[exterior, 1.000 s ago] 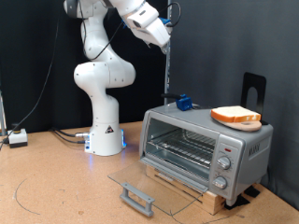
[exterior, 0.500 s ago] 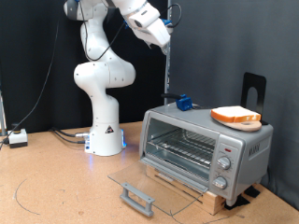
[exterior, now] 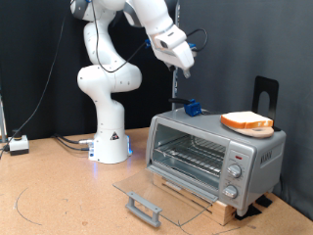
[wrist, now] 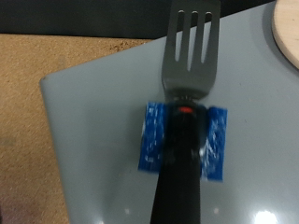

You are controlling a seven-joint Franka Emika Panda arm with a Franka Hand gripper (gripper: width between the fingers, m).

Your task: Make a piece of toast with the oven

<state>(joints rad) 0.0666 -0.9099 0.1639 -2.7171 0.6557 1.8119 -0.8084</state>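
The silver oven (exterior: 215,154) stands at the exterior view's right with its glass door (exterior: 156,196) dropped open and its rack bare. The piece of toast (exterior: 246,120) lies on a round wooden plate (exterior: 256,130) on the oven's top. A black slotted spatula with blue tape on its handle (wrist: 183,140) lies on the grey oven top (wrist: 93,121); it also shows as a blue spot in the exterior view (exterior: 193,108). My gripper (exterior: 185,67) hangs well above the spatula. Its fingers do not show in the wrist view.
The white robot base (exterior: 108,117) stands behind and to the exterior view's left of the oven. A black stand (exterior: 266,93) rises behind the oven. The plate's edge (wrist: 286,28) shows in the wrist view. The oven sits on a brown table (exterior: 59,196).
The arm has swung towards the exterior view's right and lowered a little, so the gripper is now over the oven's top and the spatula.
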